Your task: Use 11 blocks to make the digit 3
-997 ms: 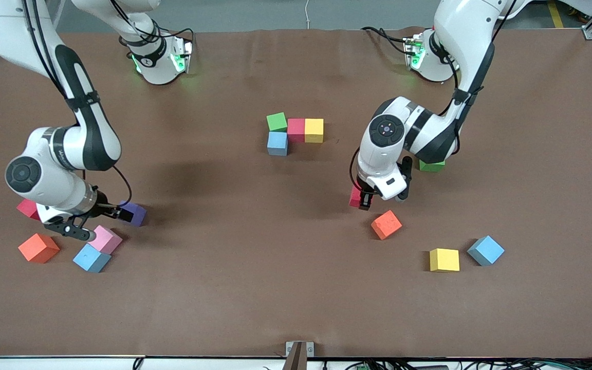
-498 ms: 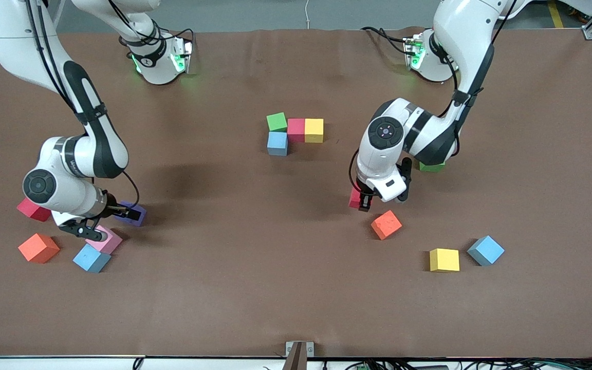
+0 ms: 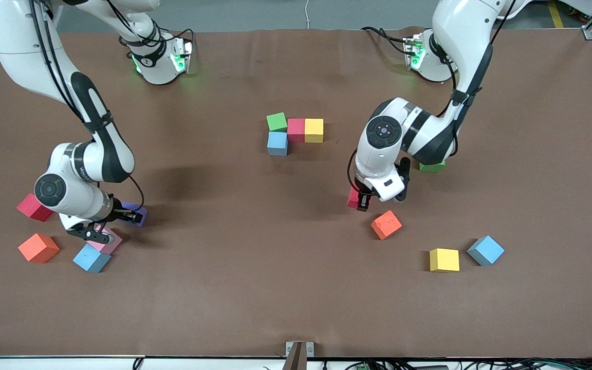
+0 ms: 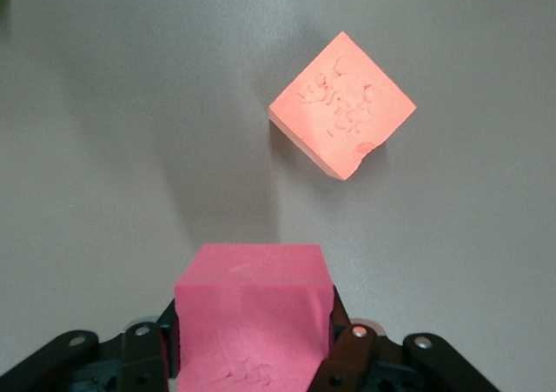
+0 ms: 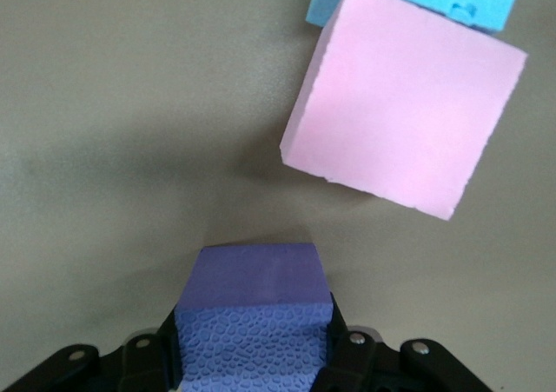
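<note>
Four blocks of the digit 3 (image 3: 294,133) set mid-table so far: green (image 3: 276,122), red and yellow in a touching row, light blue touching the green on the side nearer the front camera. Seven left to place.

Purple block (image 5: 253,318) now clamped between the right gripper (image 3: 124,214) fingers, low at the table toward the right arm's end, just beside a pink block (image 5: 405,102) that touches a light blue one (image 3: 91,258). A second ago: fingers spread wide around that purple block, wrist higher and farther out toward the table's end. Since then lowered, swung in and closed, so ready for lifting, by the look of it.

Left gripper (image 3: 362,200) unchanged, still shut on a red block (image 4: 252,316), near an orange block (image 4: 342,103). Other loose blocks unmoved.
</note>
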Action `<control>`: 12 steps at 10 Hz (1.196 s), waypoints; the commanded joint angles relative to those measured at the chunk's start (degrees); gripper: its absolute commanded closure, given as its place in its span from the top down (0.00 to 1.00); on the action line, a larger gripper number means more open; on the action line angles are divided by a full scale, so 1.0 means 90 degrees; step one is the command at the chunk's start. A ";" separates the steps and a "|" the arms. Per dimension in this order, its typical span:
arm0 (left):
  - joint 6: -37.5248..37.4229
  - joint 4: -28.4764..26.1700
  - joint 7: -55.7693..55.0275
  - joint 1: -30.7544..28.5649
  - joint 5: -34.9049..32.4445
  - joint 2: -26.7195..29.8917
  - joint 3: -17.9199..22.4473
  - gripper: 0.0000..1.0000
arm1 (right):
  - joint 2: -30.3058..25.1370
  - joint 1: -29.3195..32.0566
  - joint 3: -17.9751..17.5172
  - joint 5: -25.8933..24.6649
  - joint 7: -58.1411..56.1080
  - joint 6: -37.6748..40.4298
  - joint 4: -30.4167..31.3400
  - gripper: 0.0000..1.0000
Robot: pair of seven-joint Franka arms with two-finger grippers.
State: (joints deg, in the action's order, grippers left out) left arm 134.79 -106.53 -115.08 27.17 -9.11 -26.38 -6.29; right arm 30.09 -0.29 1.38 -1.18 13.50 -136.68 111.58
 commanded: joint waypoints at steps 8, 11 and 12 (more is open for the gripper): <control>-0.0201 0.0236 -0.0192 0.0067 0.0114 -0.0077 -0.0004 0.23 | -0.0687 -0.2140 -0.1208 0.0266 0.1425 0.0522 -0.0161 0.04; -0.0201 0.0236 -0.0192 0.0096 0.0114 -0.0077 -0.0004 0.23 | -0.0629 -0.3324 -0.1198 0.0258 0.2939 0.0031 -0.0180 0.03; -0.0201 0.0226 -0.0192 0.0096 0.0105 -0.0077 -0.0004 0.23 | -0.0600 -0.3569 -0.1188 0.0248 0.3050 0.0021 -0.0161 0.03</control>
State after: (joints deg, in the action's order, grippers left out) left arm 134.42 -105.80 -116.29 27.65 -8.90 -26.61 -6.42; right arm 24.79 -30.44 -10.06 0.48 38.99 -135.51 109.32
